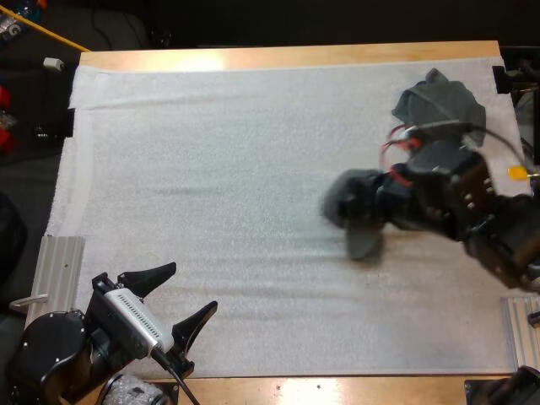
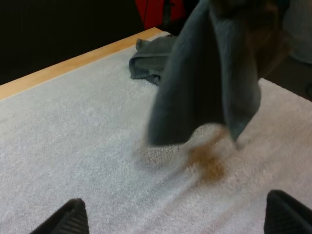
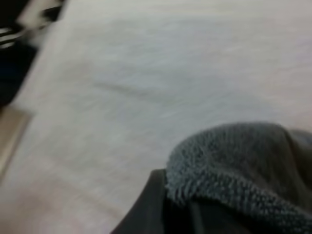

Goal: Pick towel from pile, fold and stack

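Grey-green towel point(image 1: 354, 221) hangs clamped in your right gripper point(image 1: 381, 204), lifted off the mat point(image 1: 211, 169) at mid-right. Pile point(image 1: 439, 103) lies crumpled at the mat's far right corner, just behind that arm. Your left gripper point(image 1: 192, 287) sits at the near left edge, fingers spread, touching nothing. Left wrist view gives you the towel's lower edge clear of the mat, pile beyond it by the table point(image 1: 278, 57) edge; high view can't show that gap. Right wrist view has fuzzy towel cloth up close over mat. Wooden table, dark room beyond.
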